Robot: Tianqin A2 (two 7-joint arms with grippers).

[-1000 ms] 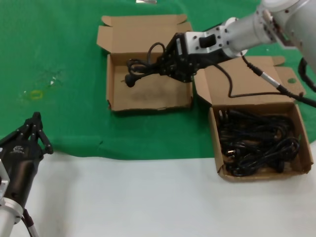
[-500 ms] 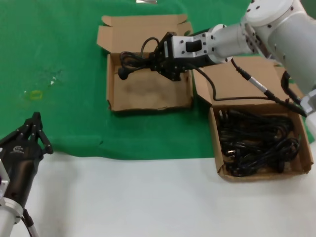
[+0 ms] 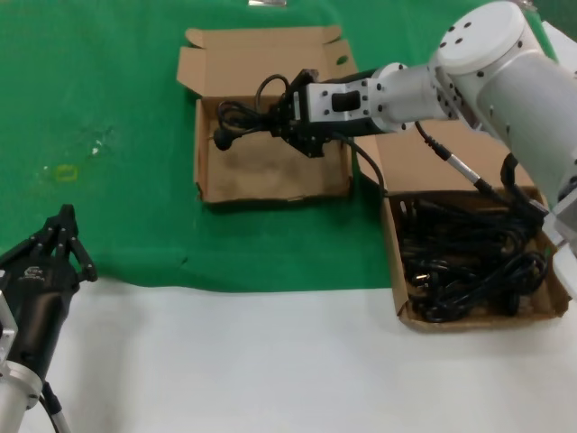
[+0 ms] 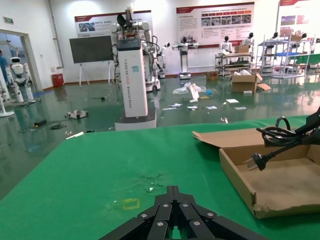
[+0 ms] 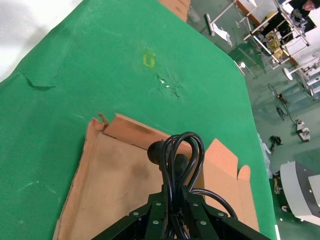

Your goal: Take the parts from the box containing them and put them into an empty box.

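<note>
Head view: green mat [image 3: 108, 90] | right tool [image 3: 281, 119] gripping power cord [image 3: 236, 117] | left tool [image 3: 61, 236] closed, parked

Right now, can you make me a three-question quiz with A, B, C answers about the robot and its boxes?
1. Where is the power cord that the right gripper holds?
A. Above the empty box
B. Lying on the white strip of table
C. Inside the full box

2. What colour is the cloth under the boxes?
A. Red
B. Green
C. Yellow

3. What is the left gripper doing?
A. Carrying a cord
B. Pushing a box
C. Holding nothing, off to one side

Answers:
1 A, the cord hangs from the gripper over the bare cardboard floor.
2 B, the cloth is green.
3 C, it sits near the table edge with its fingers together.
</note>
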